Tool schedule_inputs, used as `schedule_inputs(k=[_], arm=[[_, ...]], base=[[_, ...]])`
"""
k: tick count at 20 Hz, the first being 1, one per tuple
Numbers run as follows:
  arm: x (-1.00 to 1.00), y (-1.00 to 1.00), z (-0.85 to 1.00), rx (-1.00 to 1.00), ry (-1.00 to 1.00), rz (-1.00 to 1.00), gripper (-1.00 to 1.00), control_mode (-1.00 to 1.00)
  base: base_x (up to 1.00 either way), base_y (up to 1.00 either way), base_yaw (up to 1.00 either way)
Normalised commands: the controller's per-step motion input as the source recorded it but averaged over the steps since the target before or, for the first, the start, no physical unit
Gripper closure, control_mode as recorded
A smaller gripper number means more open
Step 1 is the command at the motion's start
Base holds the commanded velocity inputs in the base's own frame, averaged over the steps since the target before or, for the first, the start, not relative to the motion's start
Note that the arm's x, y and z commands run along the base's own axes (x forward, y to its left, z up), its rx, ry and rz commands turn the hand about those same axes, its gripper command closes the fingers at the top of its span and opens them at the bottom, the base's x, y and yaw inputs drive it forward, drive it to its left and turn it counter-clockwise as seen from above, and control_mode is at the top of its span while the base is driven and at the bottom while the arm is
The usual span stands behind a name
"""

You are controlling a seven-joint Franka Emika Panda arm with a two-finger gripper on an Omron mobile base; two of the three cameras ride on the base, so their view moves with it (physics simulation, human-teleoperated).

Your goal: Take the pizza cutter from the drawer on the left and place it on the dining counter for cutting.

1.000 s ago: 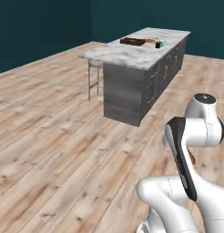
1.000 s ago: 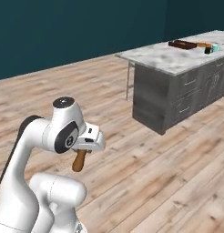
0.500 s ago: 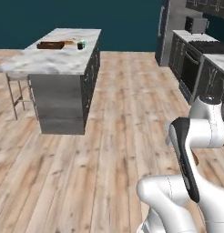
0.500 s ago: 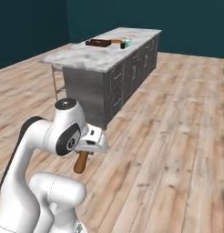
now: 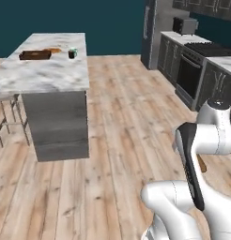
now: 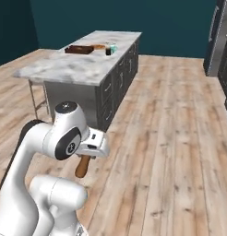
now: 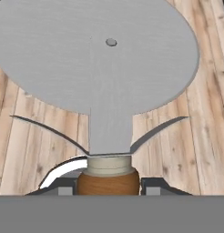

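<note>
Left base view: the dining counter (image 5: 47,70) stands upper left on the plank floor (image 5: 122,122), with open floor between it and the arm. On the counter's far end lie a dark brown tray (image 5: 35,55) and, just beside it, a small dark cup (image 5: 72,54); tray contents cannot be made out. A stool (image 5: 4,117) tucks under the counter's left side. Well right of the counter run dark cabinets with an oven (image 5: 188,75). Right base view: the same counter (image 6: 83,64) sits ahead of the arm, tray (image 6: 79,49) and cup (image 6: 109,50) at its far end. The gripper (image 6: 90,150) hangs low, well short of the counter, with the pizza cutter (image 6: 83,166) handle poking out below it. Hand view: the fingers (image 7: 152,185) clamp the cutter's brown handle (image 7: 108,182); its round blade (image 7: 95,50) hangs over the floor.
</note>
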Motion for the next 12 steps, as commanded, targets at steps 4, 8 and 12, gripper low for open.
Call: schedule_inputs(k=[4, 8, 12], arm=[[0.0, 0.0, 0.0, 0.0, 0.0, 0.0, 1.0, 1.0], [0.0, 0.0, 0.0, 0.0, 0.0, 0.0, 1.0, 1.0], [0.0, 0.0, 0.0, 0.0, 0.0, 0.0, 1.0, 1.0]], base=[[1.0, 0.22, -0.21], [1.0, -0.25, -0.07], [1.0, -0.43, -0.05]])
